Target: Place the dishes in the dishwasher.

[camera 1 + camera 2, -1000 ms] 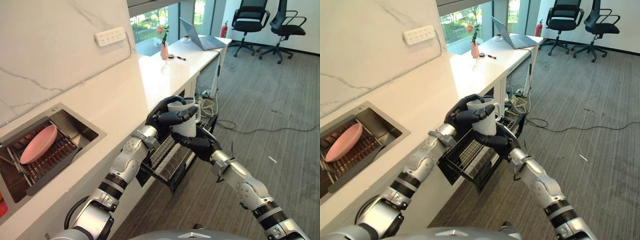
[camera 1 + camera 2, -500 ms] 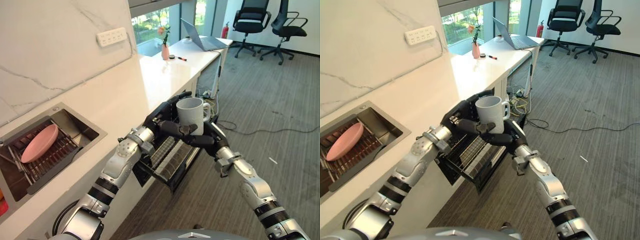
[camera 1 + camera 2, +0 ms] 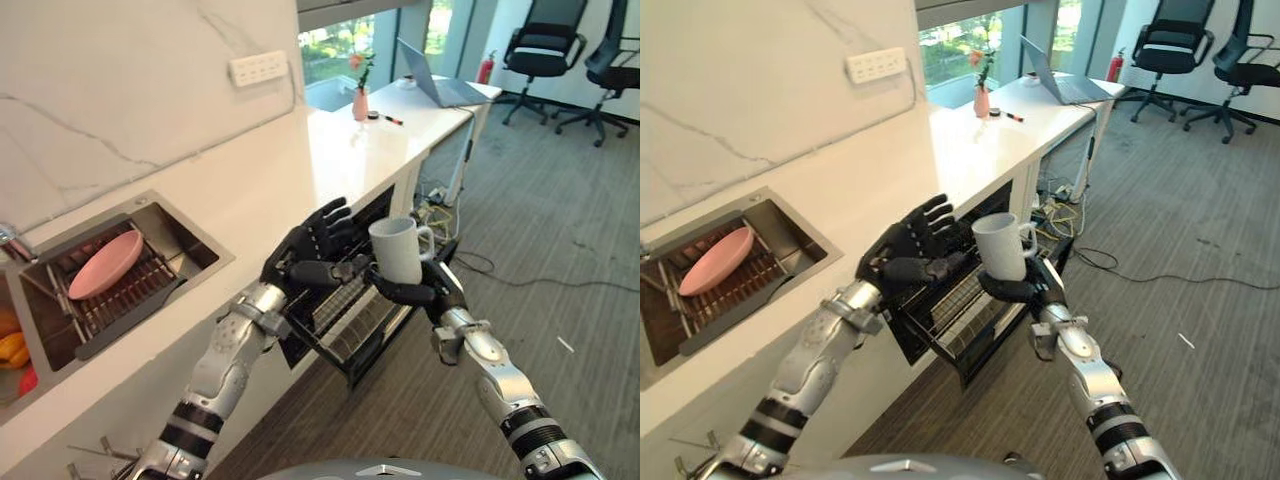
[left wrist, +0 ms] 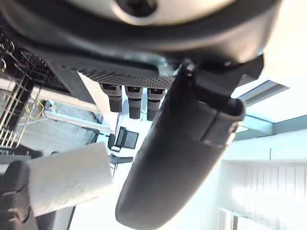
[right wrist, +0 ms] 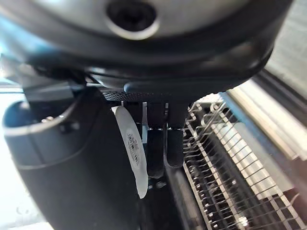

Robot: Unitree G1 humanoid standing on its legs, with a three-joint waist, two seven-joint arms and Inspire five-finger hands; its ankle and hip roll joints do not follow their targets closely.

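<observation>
Our right hand [image 3: 425,290] has its fingers and thumb curled round the base of the white mug [image 3: 397,249], which stands upright with its handle turned away from our left hand. Our left hand [image 3: 312,254] is just beside the mug, apart from it, with its fingers spread and nearly straight, holding nothing. Directly beneath both hands the dishwasher rack [image 3: 345,318] juts out from under the white counter [image 3: 345,160], its wire tines running below our right fingers [image 5: 161,143] in the wrist view. Further to the left of our left hand, a sunken sink [image 3: 196,250] holds a dark drying rack with a pink plate [image 3: 105,264] lying on it. Beyond the hands the counter carries a pink vase [image 3: 359,101] and an open laptop [image 3: 435,85]. To the right spreads grey carpet [image 3: 560,230], with black office chairs [image 3: 540,55] at the far side.
</observation>
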